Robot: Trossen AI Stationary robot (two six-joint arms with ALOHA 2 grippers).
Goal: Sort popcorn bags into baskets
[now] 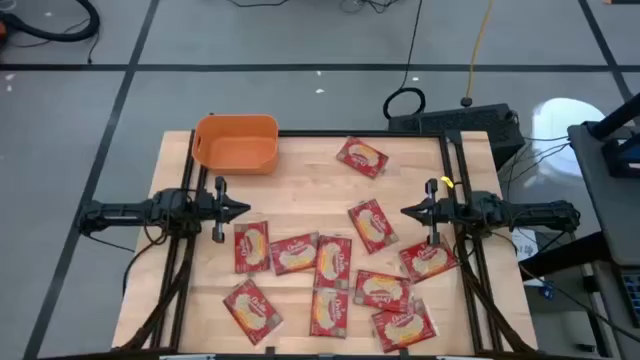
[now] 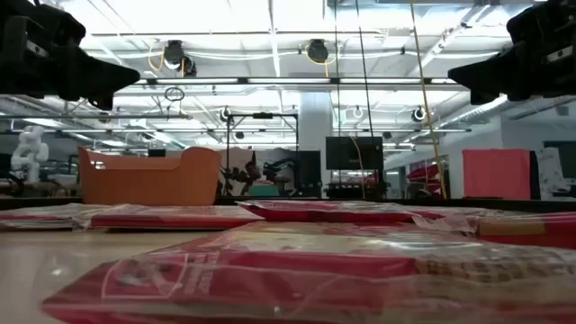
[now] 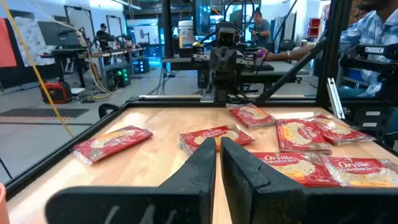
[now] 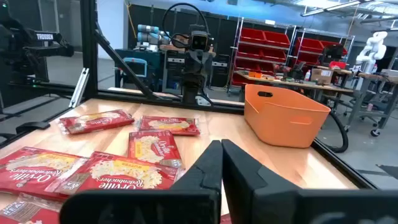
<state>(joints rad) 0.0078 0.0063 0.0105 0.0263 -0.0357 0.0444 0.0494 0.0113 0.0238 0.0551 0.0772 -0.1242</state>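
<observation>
High view shows me the orange basket (image 1: 236,143) with nothing in it, so no sorting is done; all 10 popcorn bags (image 1: 333,262) lie on the table below it, and my left gripper (image 1: 238,209) and right gripper (image 1: 410,211) hang closed, holding nothing

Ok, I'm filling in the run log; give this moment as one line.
left pincer: shut, empty, hovering | right pincer: shut, empty, hovering | flat red popcorn packets: all on table | orange plastic tub: empty
</observation>
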